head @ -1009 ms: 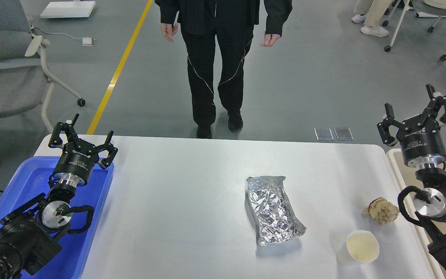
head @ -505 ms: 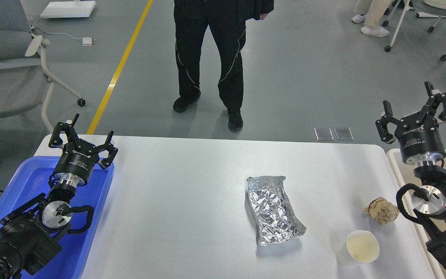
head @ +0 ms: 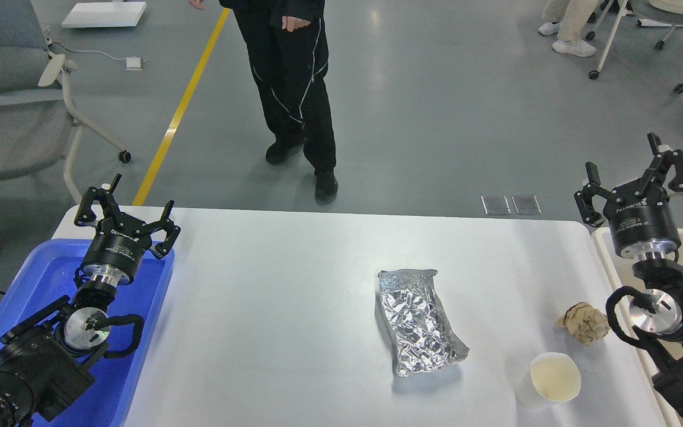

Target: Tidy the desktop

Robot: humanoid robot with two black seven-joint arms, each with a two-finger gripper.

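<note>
One foil packet [head: 421, 322], one paper wad [head: 584, 323], one cup [head: 554, 378] on desktop [head: 270, 308]

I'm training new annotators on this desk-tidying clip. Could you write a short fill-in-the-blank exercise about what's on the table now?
1. The foil packet lies on the ____ desktop.
2. The left gripper hangs over the ____ tray.
3. The paper cup lies nearest the crumpled ____ paper ball.
4. The right gripper has its fingers ____.

Missing words: white; blue; brown; open

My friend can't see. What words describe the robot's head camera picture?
A white desktop holds a foil packet, a crumpled brown paper ball and a paper cup. The left gripper and right gripper wait at the sides, jaws open and empty.
</note>
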